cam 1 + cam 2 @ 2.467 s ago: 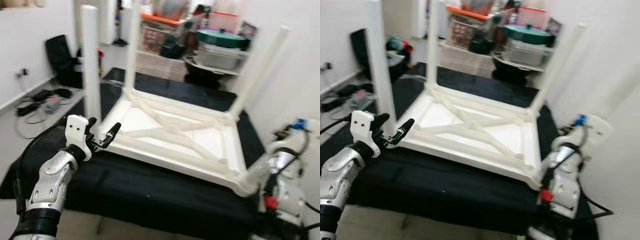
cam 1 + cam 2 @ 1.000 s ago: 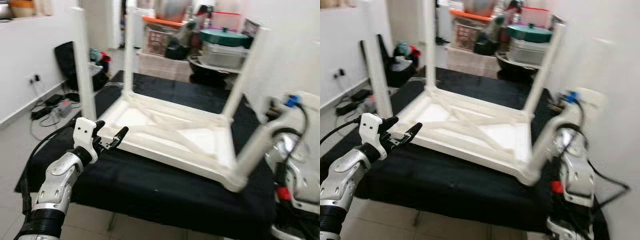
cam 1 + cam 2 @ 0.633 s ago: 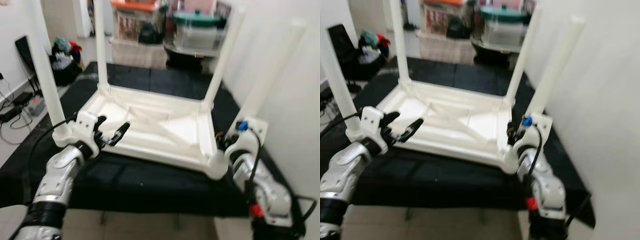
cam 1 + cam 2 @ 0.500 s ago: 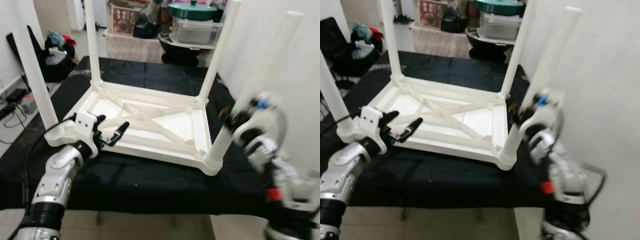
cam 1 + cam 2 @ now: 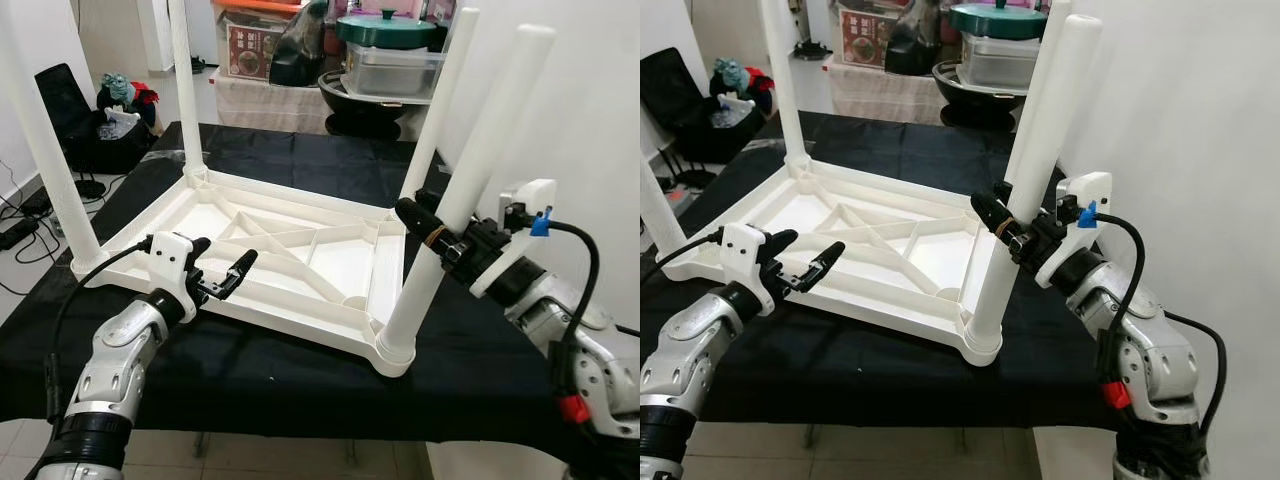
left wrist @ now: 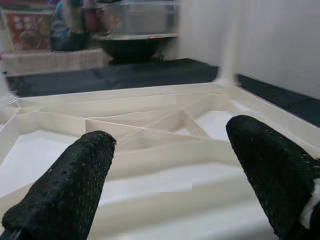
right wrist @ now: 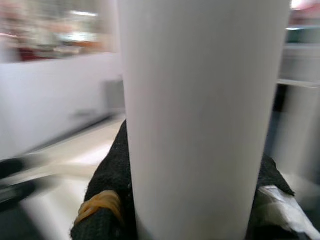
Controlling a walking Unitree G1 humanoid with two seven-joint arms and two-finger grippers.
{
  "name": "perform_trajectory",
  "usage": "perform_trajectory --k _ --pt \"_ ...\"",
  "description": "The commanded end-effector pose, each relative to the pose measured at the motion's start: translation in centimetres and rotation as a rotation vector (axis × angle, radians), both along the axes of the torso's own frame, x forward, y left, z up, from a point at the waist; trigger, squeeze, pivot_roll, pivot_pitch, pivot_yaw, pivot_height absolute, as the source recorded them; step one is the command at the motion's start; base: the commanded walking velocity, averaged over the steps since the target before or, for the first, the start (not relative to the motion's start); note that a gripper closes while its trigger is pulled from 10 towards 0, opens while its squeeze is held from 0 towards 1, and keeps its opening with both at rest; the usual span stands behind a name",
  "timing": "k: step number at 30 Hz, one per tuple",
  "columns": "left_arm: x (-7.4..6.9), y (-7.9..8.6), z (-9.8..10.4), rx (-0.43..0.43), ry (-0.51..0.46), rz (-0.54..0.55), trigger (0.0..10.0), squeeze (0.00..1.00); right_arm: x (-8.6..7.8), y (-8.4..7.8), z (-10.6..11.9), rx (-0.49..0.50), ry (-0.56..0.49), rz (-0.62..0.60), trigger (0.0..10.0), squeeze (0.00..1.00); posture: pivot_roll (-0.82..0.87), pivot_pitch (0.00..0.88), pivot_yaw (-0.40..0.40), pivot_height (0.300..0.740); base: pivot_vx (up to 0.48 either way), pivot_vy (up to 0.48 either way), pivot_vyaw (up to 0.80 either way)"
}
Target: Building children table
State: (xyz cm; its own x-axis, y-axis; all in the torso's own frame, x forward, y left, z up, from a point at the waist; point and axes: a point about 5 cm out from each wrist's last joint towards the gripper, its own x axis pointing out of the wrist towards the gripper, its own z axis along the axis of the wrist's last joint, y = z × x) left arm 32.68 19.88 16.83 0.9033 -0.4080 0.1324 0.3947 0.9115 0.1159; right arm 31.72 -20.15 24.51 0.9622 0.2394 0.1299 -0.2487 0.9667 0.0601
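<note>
Black-draped surface (image 5: 300, 370), storage clutter at 12 o'clock — upturned white children's table (image 5: 290, 255) centred. Right tool (image 5: 432, 232) clamps the 4 o'clock leg (image 5: 455, 190); left tool (image 5: 222, 270) gapes empty at 8 o'clock.

We see children table (image 5: 300, 245) all white, legs (image 5: 470, 170) too. Cloth (image 5: 300, 370) under it black. Right hand (image 5: 1002, 228) fingers black, orange band on one; left hand (image 5: 222, 277) fingers black, textured. Arms silver. Pot lid (image 5: 385, 25) dark green.
</note>
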Motion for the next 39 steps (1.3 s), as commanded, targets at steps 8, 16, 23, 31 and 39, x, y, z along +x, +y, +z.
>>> perform_trajectory --k 8,16,23,31,39 --pt "-0.1 -0.3 -0.5 0.004 0.023 -0.014 10.0 0.36 -3.9 -7.5 -9.2 0.136 0.401 -1.079 0.0 0.0 0.07 0.0 -0.105 0.74 0.0 0.0 0.0" --pt "0.1 -0.4 -0.4 0.006 0.026 -0.023 10.0 0.36 -1.5 3.2 -4.3 0.191 0.174 -0.382 10.0 0.29 0.06 0.0 -0.1 0.74 0.0 0.0 0.0" --pt "0.1 -0.1 -0.4 0.001 0.025 -0.015 10.0 0.36 -0.9 1.7 -0.1 0.19 0.02 -0.154 10.0 0.0 0.07 0.0 -0.111 0.74 0.0 0.0 0.0" --pt "-0.1 0.1 -0.5 0.0 0.023 -0.006 10.0 0.36 -6.3 5.2 2.3 0.034 -0.126 0.593 10.0 0.0 0.08 0.0 -0.122 0.74 0.0 0.0 0.0" --pt "-0.3 0.6 -0.4 0.008 0.023 0.005 10.0 0.36 -6.9 4.9 0.5 0.012 -0.102 0.705 4.3 0.0 0.08 0.0 -0.117 0.74 0.0 0.0 0.0"
